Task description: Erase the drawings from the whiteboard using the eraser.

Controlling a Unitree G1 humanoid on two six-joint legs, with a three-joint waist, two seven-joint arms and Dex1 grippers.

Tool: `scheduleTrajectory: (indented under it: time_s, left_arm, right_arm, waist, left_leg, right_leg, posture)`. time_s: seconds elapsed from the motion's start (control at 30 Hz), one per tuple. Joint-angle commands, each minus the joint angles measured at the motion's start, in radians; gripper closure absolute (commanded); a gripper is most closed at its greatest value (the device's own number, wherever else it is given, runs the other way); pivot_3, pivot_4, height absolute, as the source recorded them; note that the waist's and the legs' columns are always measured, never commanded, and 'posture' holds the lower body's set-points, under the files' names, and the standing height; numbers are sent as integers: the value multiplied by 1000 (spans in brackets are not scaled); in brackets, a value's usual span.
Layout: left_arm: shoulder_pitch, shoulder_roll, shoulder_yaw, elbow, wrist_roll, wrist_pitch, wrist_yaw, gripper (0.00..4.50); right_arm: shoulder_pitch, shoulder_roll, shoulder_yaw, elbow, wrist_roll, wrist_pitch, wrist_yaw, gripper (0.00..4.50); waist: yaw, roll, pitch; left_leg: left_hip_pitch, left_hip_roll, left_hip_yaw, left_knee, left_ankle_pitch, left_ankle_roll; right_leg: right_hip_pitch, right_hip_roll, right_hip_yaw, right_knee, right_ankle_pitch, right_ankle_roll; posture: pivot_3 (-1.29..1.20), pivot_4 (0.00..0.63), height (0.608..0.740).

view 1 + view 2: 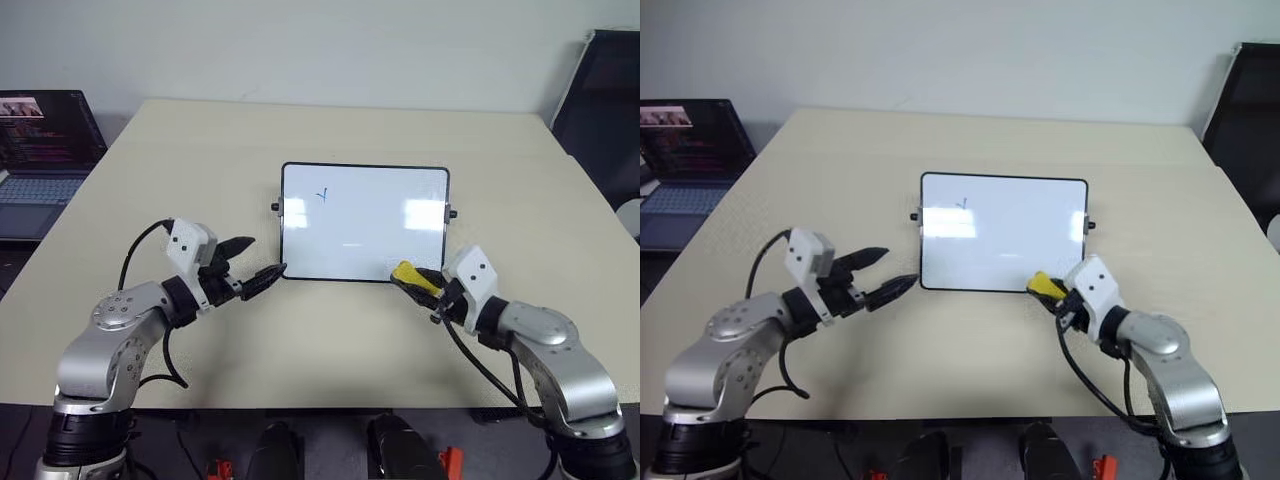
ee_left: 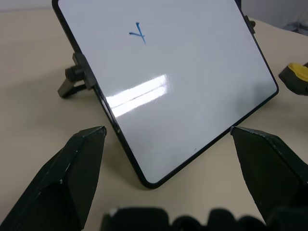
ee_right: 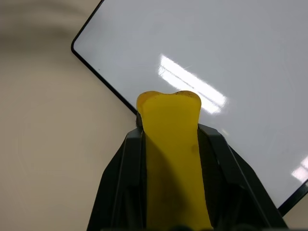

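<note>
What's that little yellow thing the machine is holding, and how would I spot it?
Start at the whiteboard propped up in the middle of the beige table. At the board's near edge, on the robot's right, the right gripper is clamped on the eraser, a small oblong block. It is the one bright yellow thing on the table, poking out between two black fingers.
</note>
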Motion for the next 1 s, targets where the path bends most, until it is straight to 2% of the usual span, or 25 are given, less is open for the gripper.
scheduleTrajectory:
  time_s: [0.03,0.47,0.77,1.0]
  left_arm:
    - [2,7,43,-63,-33,18,25,0]
    - [-34,-11,36,-67,-42,19,72,0]
    - [-117,-42,26,26,-16,-52,62,0]
    - [-122,-20,24,103,15,-100,13,0]
  right_arm:
    - [41,16,-16,-29,29,-50,-33,3398]
    - [-17,15,40,34,5,-113,-87,3398]
    - [-237,54,134,180,-48,-152,-138,3398]
    - [-545,107,245,534,-215,-333,-205,3398]
  waist:
    - [1,0,0]
    - [1,0,0]
    - [-1,0,0]
    - [-2,0,0]
  left_leg:
    - [1,0,-1,1,0,0]
    - [1,0,0,2,0,0]
    - [1,0,0,2,0,0]
    - [1,0,0,2,0,0]
  right_leg:
    - [1,0,0,0,0,-1]
    - [1,0,0,-1,0,-2]
    - [2,0,0,0,2,2]
    - [1,0,0,0,3,3]
  posture:
    - [0,150,740]
    - [0,150,740]
    - [0,150,740]
    - [0,150,740]
